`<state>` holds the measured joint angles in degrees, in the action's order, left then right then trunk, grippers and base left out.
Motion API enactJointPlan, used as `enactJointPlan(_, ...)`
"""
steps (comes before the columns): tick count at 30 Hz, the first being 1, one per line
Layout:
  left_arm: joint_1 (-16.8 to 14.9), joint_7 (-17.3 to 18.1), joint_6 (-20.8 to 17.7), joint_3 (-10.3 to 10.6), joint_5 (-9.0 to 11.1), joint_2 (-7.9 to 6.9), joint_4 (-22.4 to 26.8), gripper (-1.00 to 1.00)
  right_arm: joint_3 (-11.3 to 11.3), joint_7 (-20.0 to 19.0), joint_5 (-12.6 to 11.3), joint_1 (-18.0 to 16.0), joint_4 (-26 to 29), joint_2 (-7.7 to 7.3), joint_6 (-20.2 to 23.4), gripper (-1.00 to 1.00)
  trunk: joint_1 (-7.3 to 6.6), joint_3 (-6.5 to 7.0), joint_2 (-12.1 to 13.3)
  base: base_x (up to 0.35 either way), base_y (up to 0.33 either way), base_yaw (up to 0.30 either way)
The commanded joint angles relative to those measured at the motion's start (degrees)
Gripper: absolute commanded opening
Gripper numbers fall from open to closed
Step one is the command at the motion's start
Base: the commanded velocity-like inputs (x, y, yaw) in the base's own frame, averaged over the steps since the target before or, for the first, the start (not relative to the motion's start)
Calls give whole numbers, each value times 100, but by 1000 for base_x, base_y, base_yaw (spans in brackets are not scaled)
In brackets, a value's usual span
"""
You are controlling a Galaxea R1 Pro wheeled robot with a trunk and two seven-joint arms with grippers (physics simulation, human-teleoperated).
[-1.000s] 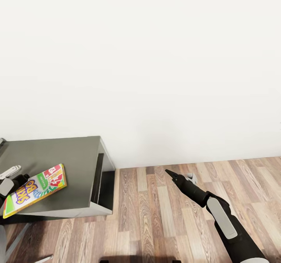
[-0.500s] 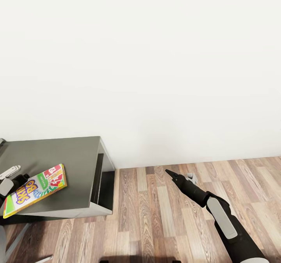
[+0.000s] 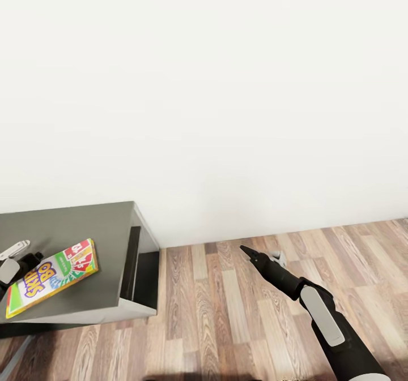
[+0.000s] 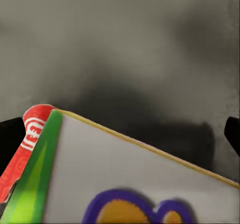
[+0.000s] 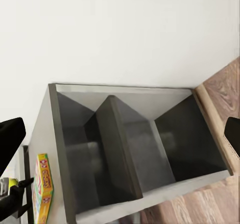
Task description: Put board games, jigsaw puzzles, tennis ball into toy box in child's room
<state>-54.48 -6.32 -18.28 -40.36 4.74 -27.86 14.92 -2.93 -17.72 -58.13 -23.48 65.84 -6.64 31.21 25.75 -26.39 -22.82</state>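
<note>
A board game [image 3: 51, 282] with a green edge and a busy yellow, red and white cover hangs tilted just above a low cabinet [image 3: 73, 228] with a dark grey top. My left gripper [image 3: 17, 256] holds it by its near end at the far left of the head view. In the left wrist view the game's cover [image 4: 125, 179] lies close under the camera, over the dark top. My right gripper [image 3: 259, 252] is open and holds nothing, stretched out over the wooden floor [image 3: 226, 313]. The right wrist view looks across at the game [image 5: 44, 186] and the cabinet.
The cabinet [image 5: 130, 149] has an open side with two hollow compartments split by a divider. A plain white wall [image 3: 226, 86] runs behind it, meeting the wood-plank floor at a skirting line. Open floor lies to the cabinet's right.
The whole picture has shifted: the cabinet and floor slid a little to the left, so the camera has turned. The game and both arms keep their places in the picture.
</note>
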Motion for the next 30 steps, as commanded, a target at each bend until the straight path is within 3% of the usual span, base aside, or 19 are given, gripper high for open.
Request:
enactJointPlan(1, -2, -27, -32, 2, 53, -3, 11, 100, -6, -3, -23, -6, -1, -4, 16, 100, 3, -2, -9, 0, -116, -167)
enactJointPlan(22, -2, -22, -27, 2, 53, -17, 11, 100, -6, 3, -23, -4, -1, -4, 16, 100, 3, 17, -9, 0, -12, -27)
enactJointPlan(30, -2, 7, -28, 2, 53, -31, 11, 100, -7, 4, -23, -2, -1, -4, 16, 100, 3, 17, -9, 0, -123, 0)
